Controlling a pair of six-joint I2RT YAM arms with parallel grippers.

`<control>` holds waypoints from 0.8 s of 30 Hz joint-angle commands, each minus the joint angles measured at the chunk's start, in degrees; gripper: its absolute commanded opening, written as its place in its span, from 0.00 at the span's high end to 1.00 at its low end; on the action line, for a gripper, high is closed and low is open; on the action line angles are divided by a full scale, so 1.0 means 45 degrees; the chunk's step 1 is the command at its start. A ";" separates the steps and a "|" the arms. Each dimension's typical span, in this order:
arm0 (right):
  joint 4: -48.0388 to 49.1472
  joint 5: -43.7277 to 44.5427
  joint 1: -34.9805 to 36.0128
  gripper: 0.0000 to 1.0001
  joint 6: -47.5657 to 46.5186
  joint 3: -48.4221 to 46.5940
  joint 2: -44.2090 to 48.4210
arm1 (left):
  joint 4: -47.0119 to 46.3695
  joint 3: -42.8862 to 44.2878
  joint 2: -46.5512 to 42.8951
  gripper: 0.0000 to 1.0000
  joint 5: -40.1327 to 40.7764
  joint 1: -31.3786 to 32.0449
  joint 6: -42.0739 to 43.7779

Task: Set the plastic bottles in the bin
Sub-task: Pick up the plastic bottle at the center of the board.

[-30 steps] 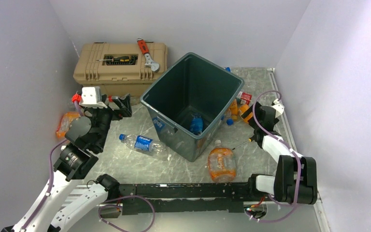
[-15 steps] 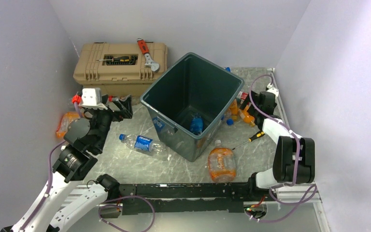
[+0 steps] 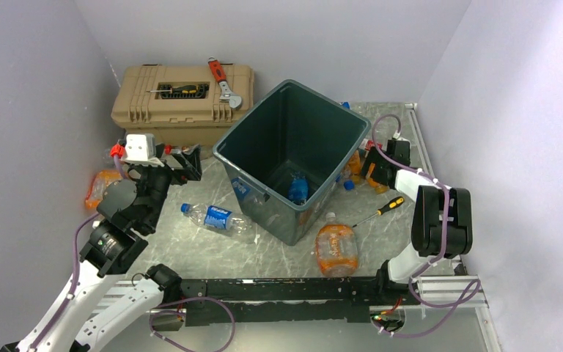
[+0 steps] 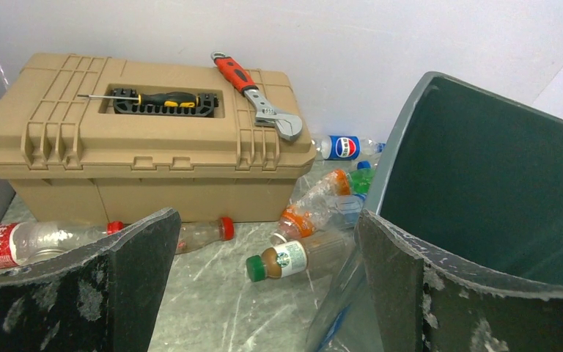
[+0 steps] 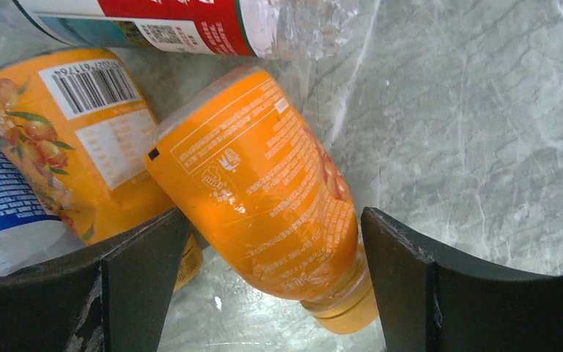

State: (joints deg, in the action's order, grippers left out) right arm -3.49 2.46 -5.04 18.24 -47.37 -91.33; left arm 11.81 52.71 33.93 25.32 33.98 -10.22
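Where the bin stands: mid-table, the dark green-grey bin [image 3: 315, 125] sits open-topped and corner-on to the arms, with one blue-labelled bottle [image 3: 297, 188] lying on its floor.
Toolbox: the tan toolbox [image 3: 146, 110], lid shut, is behind and left of the bin; a red wrench [image 3: 223, 81] lies on the lid and a black-and-yellow screwdriver [image 3: 179, 89] sits in the lid's recess.
Left arm: the left arm [image 3: 121, 213] rises left of the bin with its elbow bent, the wrist aimed at the gap between toolbox and bin.
Right arm: the right arm [image 3: 440, 220] is folded up sharply right of the bin, its forearm reaching toward the bin's right wall.
Left gripper: the left gripper [image 3: 185, 158] is spread wide with nothing between its fingers, held above the table just left of the bin.
Right gripper: the right gripper [image 5: 275, 220] is low over the table with its fingers wide apart, astride an orange-labelled bottle [image 5: 264, 191] lying just right of the bin; it is not clamped on it.
Neighbouring bottles: a second orange bottle [image 5: 73, 132] and a red-labelled bottle [image 5: 190, 22] lie beside it.
Other bottles: a blue-capped bottle [image 3: 216, 218] lies front-left of the bin and a squat orange bottle [image 3: 335, 248] in front of it; a green-capped bottle [image 4: 286, 260] and a Pepsi bottle [image 4: 348, 147] lie between bin and toolbox.
Loose tool: a yellow-handled screwdriver [image 3: 385, 209] lies front-right of the bin.
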 commanded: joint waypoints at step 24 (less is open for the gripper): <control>-0.1895 0.2743 -0.0015 0.60 0.0995 -0.0689 0.4691 | -0.0499 -0.0061 -0.0536 0.04 0.0541 0.0163 0.0288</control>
State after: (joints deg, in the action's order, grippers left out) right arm -8.38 6.35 -5.04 17.82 -47.99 -78.61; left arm 11.79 52.69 32.80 25.98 34.50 -9.89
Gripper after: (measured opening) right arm 0.698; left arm 0.964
